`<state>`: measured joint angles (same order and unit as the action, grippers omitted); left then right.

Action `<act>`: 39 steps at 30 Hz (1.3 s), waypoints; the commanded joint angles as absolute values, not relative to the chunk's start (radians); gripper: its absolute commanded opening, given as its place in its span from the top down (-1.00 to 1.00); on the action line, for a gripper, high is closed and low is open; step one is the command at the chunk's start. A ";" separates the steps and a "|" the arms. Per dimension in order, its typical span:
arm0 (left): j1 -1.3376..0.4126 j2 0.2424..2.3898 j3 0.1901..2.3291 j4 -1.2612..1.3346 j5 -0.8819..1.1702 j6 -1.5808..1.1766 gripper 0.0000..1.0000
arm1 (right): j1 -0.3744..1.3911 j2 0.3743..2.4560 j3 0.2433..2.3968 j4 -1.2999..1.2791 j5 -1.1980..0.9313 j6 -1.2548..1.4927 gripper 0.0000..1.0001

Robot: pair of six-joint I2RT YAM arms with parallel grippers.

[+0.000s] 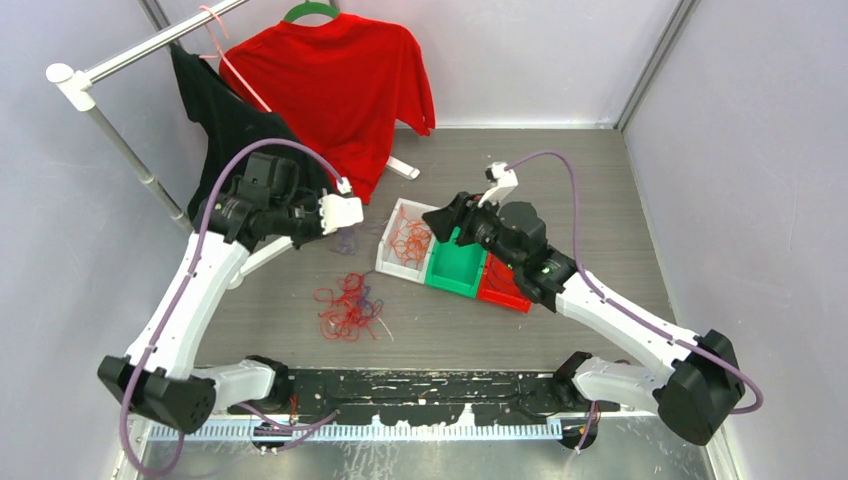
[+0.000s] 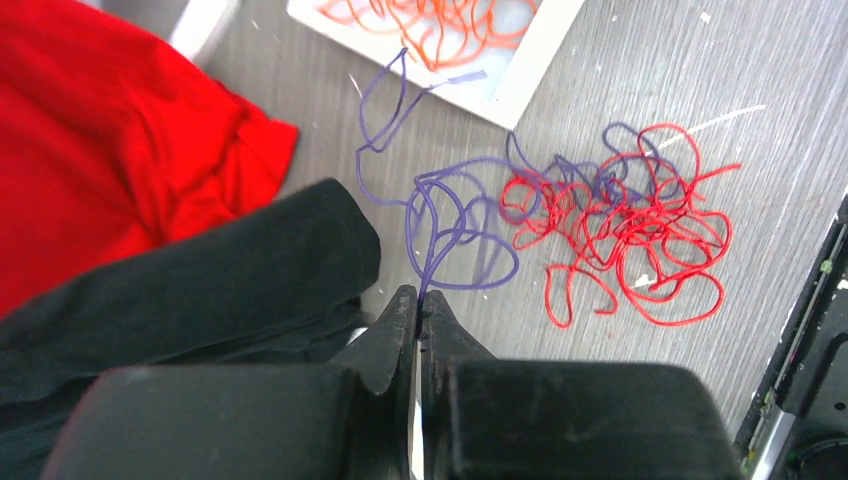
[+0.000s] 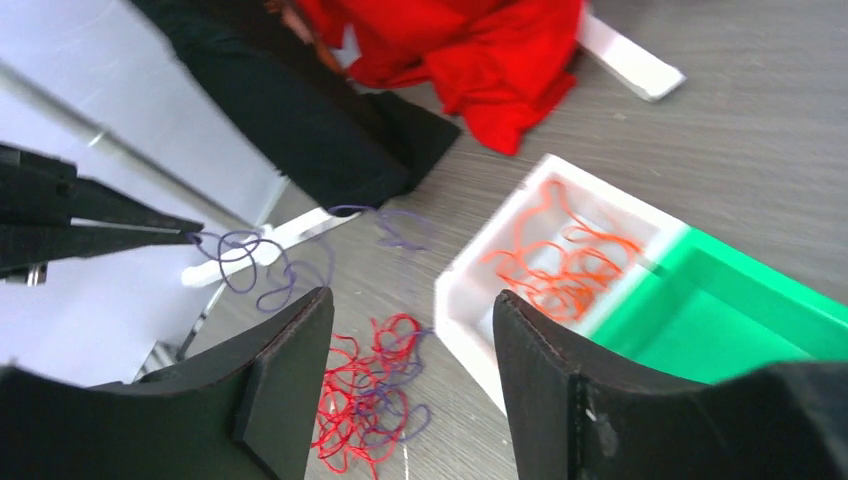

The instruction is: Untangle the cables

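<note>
A loose tangle of red cables [image 1: 348,305] with a few purple strands in it lies on the grey table [image 2: 630,225] [image 3: 375,390]. A purple cable [image 2: 450,215] loops up from the tangle's edge into my left gripper [image 2: 418,300], which is shut on it. The right wrist view shows that strand [image 3: 250,265] hanging from the closed tips. Orange cables [image 1: 410,240] [image 3: 565,260] lie in the white tray [image 1: 392,262]. My right gripper [image 3: 410,300] hovers open above where the tray meets the green bin, with nothing between its fingers.
A green bin [image 1: 458,272] and a red bin [image 1: 500,290] adjoin the white tray. A red shirt [image 1: 340,80] and a black garment [image 1: 225,120] hang from a rack rail [image 1: 120,60] at the back left, draping onto the table beside my left gripper.
</note>
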<state>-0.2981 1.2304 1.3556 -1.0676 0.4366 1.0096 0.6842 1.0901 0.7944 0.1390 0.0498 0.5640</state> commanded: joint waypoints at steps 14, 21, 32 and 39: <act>-0.458 1.175 1.636 -1.112 0.379 0.796 1.00 | 0.948 1.285 0.917 0.567 -0.226 0.352 -0.51; -0.510 1.170 1.681 -1.126 0.432 0.774 1.00 | 0.955 1.327 0.972 0.565 -0.187 0.327 -0.52; -0.602 1.200 1.778 -1.038 0.446 0.742 1.00 | 0.955 1.244 0.952 0.444 -0.021 0.272 -0.51; -0.734 1.319 1.833 -0.874 0.341 0.757 1.00 | 0.948 1.017 0.800 0.323 0.217 0.194 -0.85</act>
